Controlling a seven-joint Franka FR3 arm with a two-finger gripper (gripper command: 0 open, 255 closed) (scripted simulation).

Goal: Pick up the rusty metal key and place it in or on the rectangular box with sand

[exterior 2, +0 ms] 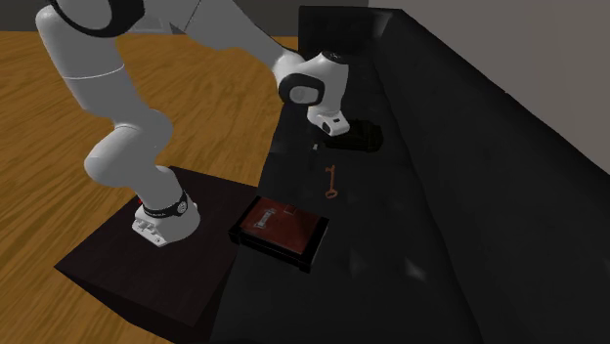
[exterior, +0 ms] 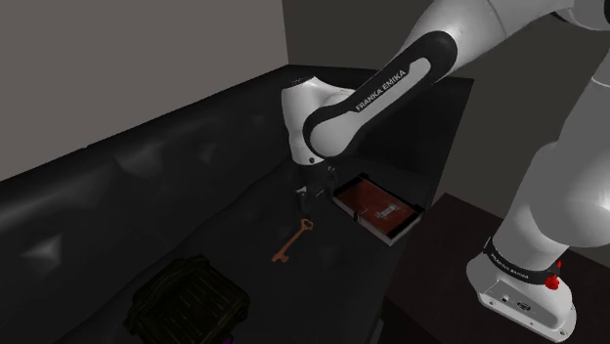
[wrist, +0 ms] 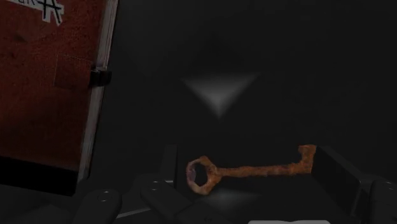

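the gripper [wrist: 249, 160] hangs open, fingers wide apart. seen along it, the rusty key [wrist: 254, 170] lies flat on the black sofa [wrist: 286, 63] between the fingers, not clasped. farther off on the seat rests the red rectangular box [wrist: 44, 83].

Visible: 1 rusty key [exterior: 293, 241], 1 red box [exterior: 376, 206], 1 dark crate [exterior: 188, 298], 1 sofa [exterior: 147, 186].

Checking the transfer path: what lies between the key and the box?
Nothing: in the second exterior view, just bare black sofa seat separates the rusty key from the box.
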